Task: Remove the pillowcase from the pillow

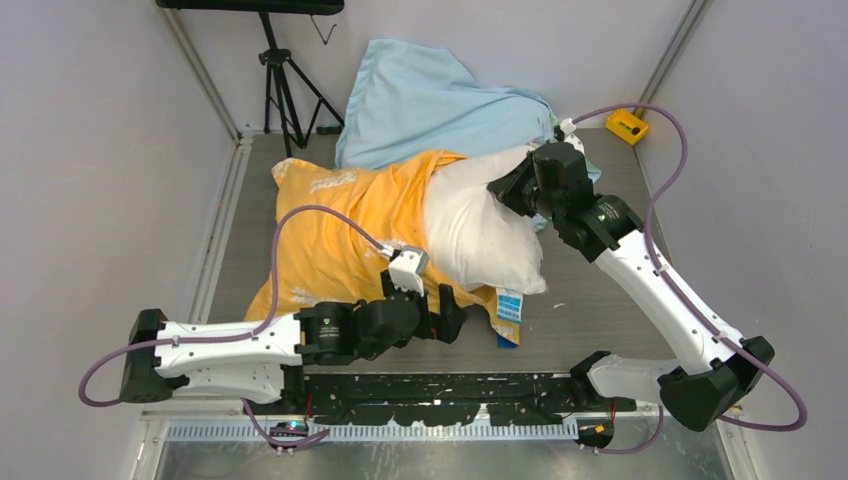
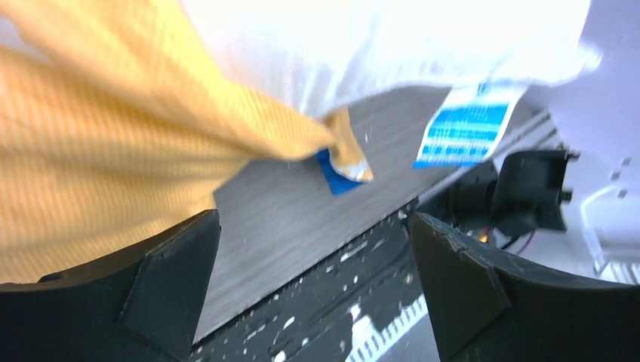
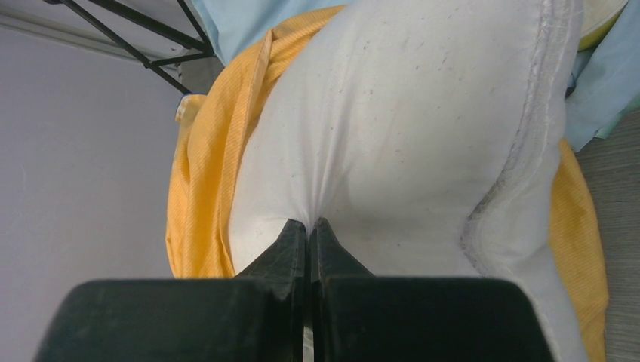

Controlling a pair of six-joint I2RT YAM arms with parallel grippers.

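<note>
The orange-yellow pillowcase [image 1: 335, 235] lies bunched on the table and covers the left part of the white pillow [image 1: 480, 225], whose right half sticks out bare. My right gripper [image 3: 310, 225] is shut on a pinch of the pillow's white fabric [image 3: 392, 136] near the middle of its bare part. My left gripper [image 2: 313, 249] is open and holds nothing, hovering over the table's near edge beside the pillowcase's front corner [image 2: 343, 154] with its blue edging. In the overhead view the left gripper [image 1: 460, 322] sits just in front of the pillowcase hem. The pillow's blue tag [image 1: 509, 305] hangs at the near corner.
A pale light-blue cloth [image 1: 440, 100] is heaped at the back of the table behind the pillow. A black tripod [image 1: 285, 85] stands at the back left and a yellow device [image 1: 627, 124] at the back right. White walls close in both sides.
</note>
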